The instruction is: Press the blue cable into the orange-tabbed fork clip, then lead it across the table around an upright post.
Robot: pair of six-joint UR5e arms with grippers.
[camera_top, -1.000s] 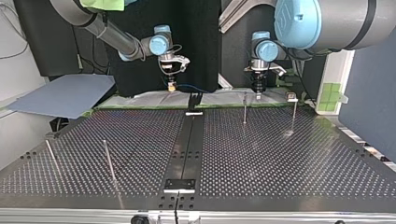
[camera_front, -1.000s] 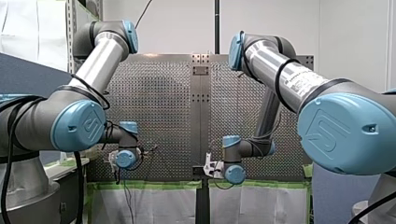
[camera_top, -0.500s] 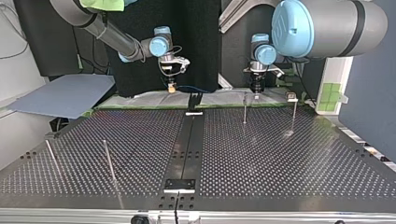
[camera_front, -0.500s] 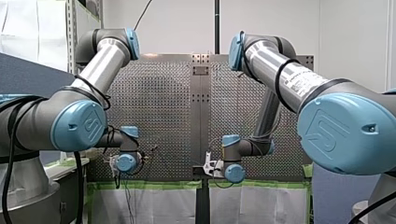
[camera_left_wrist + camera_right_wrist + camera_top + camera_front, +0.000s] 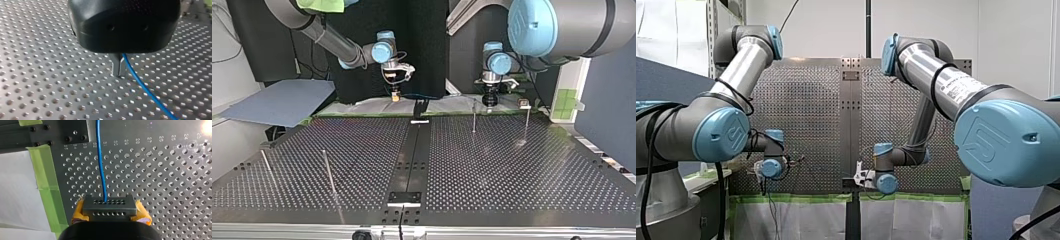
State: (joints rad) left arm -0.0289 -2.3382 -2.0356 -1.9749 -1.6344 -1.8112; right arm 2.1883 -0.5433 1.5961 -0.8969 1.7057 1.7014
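Observation:
In the left wrist view my left gripper (image 5: 118, 73) has its metal fingers shut just above the perforated table, and the blue cable (image 5: 145, 87) comes out from beside them and trails away. My right gripper (image 5: 109, 206), with yellow pads, is shut on the blue cable (image 5: 100, 162), which runs straight ahead of it over the plate. In the top view my right gripper (image 5: 395, 95) hangs at the far edge left of centre and my left gripper (image 5: 490, 100) right of centre. A dark fork clip (image 5: 420, 107) stands between them. A thin upright post (image 5: 473, 116) rises just in front of my left gripper.
Another post (image 5: 526, 122) and a small clip (image 5: 524, 104) stand at the top view's far right, and two leaning posts (image 5: 328, 172) at its near left. A black rail (image 5: 412, 155) runs down the middle. Green tape (image 5: 47, 182) edges the plate. A grey-blue board (image 5: 282, 102) lies off the table.
My left gripper has shifted a little toward the top view's right and sunk lower, closer to the table. My right gripper has stayed almost in place.

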